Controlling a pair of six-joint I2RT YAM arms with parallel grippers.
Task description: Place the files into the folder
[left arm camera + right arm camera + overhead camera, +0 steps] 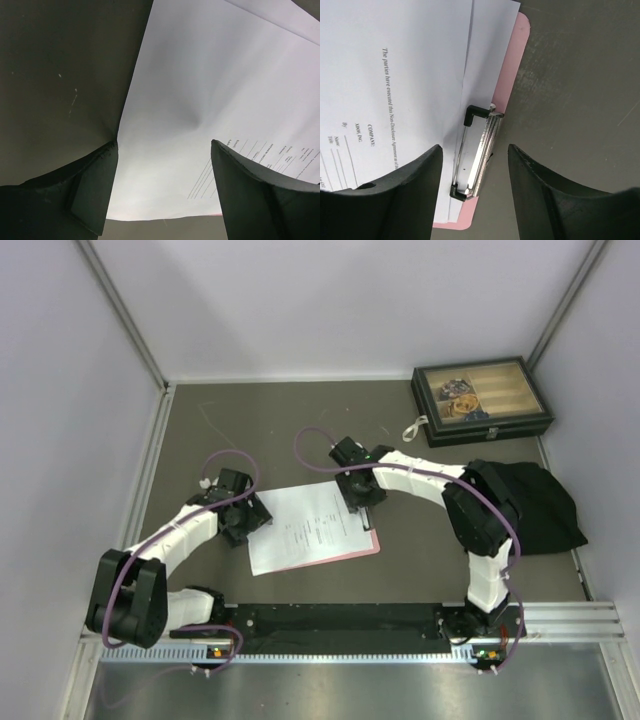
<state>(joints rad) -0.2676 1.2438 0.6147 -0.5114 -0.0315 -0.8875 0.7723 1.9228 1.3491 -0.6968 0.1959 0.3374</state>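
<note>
Two white printed paper sheets (305, 530) lie stacked on the flat pink rectangular clipboard (365, 546) at the centre of the grey table (420, 560), their 2 o'clock edge meeting the small metal clip (477, 145). The right gripper (475, 152) hangs released, its fingers spread either side of that clip. The left gripper (164, 147), also spread and grasping nothing, sits at the sheets' 9 o'clock edge, one finger over paper and one over table.

The top camera sat high behind the arms (185, 530) and looked down at the whole table (430, 550). Each wrist camera looked down from very close. All three saw the same white files (305, 525).
</note>
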